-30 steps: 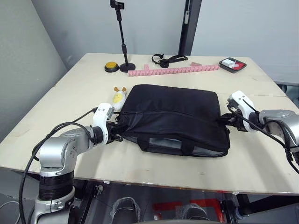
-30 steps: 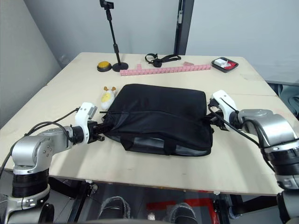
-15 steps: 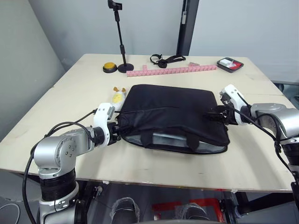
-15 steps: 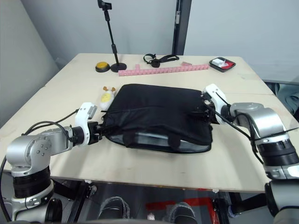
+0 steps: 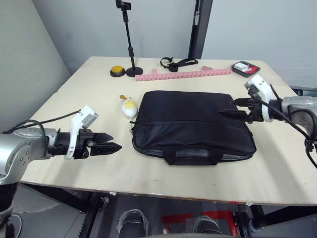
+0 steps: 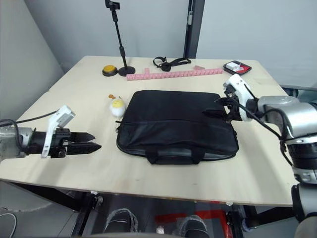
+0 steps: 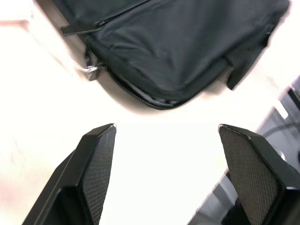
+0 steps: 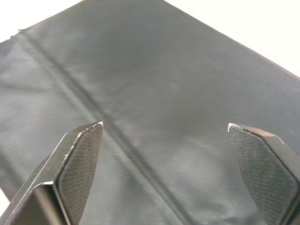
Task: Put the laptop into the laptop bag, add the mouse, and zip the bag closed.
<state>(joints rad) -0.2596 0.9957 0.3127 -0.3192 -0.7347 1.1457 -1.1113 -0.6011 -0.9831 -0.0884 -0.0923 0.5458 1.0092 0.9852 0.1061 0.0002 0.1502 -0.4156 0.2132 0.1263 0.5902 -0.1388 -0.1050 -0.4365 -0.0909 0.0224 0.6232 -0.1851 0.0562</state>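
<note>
Laptop bag (image 5: 193,126) lies flat on the table (image 5: 89,94). Left gripper (image 5: 110,142) hovers beside it, fingers apart, holding nothing. Right gripper (image 5: 234,106) hovers over its far right corner, fingers likewise spread.

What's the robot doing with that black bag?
It has just let go of the laptop bag, which lies flat on the table. Neither gripper holds anything now. The left gripper is open above the table, to the left of the bag. The right gripper is open over the bag's right end. A small white and yellow toy sits by the bag's left side.
</note>
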